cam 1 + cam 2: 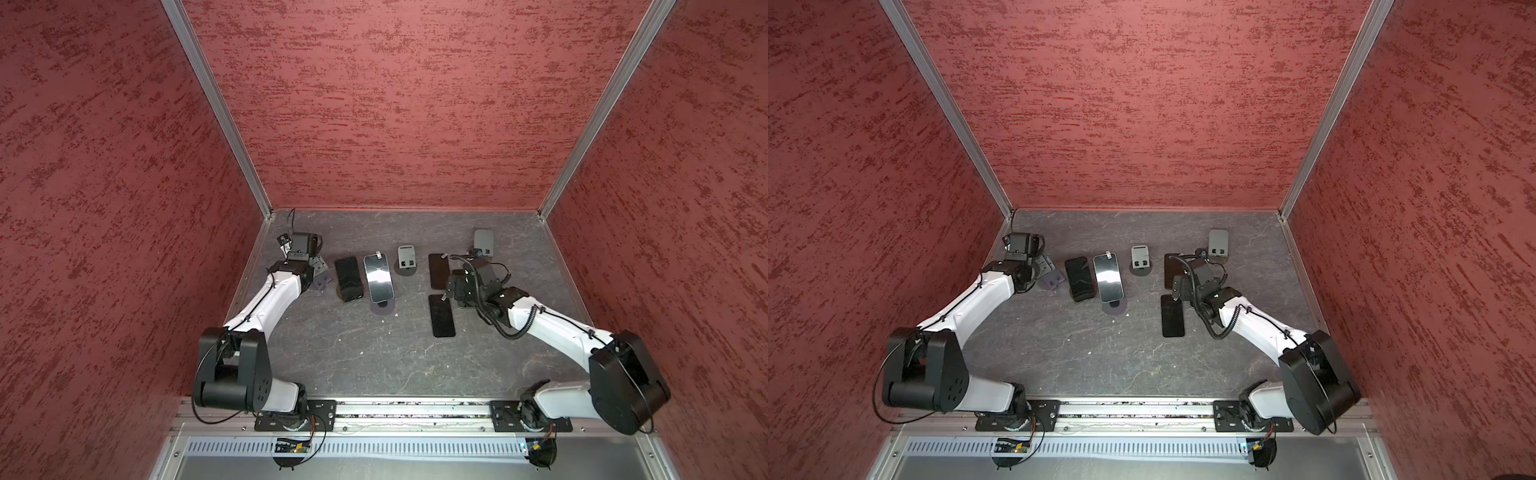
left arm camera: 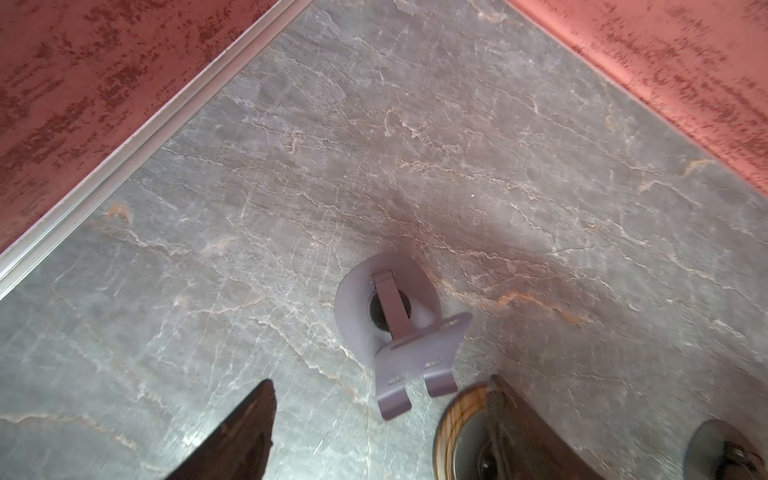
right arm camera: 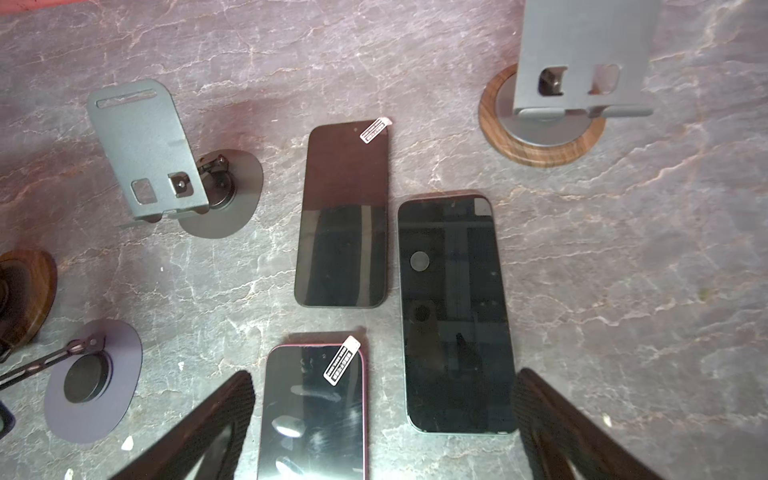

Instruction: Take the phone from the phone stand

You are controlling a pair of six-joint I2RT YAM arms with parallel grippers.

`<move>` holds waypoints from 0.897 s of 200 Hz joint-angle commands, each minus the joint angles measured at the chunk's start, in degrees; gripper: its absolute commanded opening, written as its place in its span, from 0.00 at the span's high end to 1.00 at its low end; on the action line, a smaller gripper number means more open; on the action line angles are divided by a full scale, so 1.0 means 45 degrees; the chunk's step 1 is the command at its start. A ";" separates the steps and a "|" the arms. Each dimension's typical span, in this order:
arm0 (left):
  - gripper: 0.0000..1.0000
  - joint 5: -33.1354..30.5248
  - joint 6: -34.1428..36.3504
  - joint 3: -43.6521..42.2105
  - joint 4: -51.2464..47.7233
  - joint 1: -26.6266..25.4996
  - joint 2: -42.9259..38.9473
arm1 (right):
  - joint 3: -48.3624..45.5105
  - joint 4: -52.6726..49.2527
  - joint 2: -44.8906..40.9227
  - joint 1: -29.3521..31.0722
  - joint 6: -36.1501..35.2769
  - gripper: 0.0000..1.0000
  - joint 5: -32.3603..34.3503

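Note:
In both top views two phones lean on stands left of centre: a dark phone (image 1: 348,277) on a wooden-based stand, and a shiny phone (image 1: 378,277) on a stand with a purple base (image 1: 383,308). My left gripper (image 1: 319,268) hangs to their left, over a small empty purple stand (image 2: 399,328). In the left wrist view its fingers (image 2: 245,432) stand apart with nothing held. My right gripper (image 3: 382,415) is open above phones lying flat: a pink-edged phone (image 3: 316,415), a green-edged phone (image 3: 453,316) and a dark phone (image 3: 345,216).
An empty grey stand (image 1: 407,257) stands mid-table. Another on a wooden base (image 1: 483,242) is at the back right. Red walls close in on the left, back and right. The wooden base (image 2: 457,428) of the dark phone's stand sits close to my left gripper.

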 commanded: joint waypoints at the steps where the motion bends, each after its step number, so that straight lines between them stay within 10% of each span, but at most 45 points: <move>1: 0.19 0.0342 0.0321 -0.0561 0.0189 0.0074 -0.0947 | 0.0419 0.0160 0.0303 -0.0130 0.0276 0.01 -0.0571; 76: 0.00 0.3653 0.1362 -0.3104 0.1146 -0.0147 -0.4609 | 0.1105 0.0007 0.0935 0.0016 0.0637 0.01 -0.1146; 179: 0.00 0.7371 0.1327 -0.4687 0.1758 -0.1994 -0.7967 | 0.3063 -0.0786 0.2170 0.1237 0.0840 0.01 -0.1169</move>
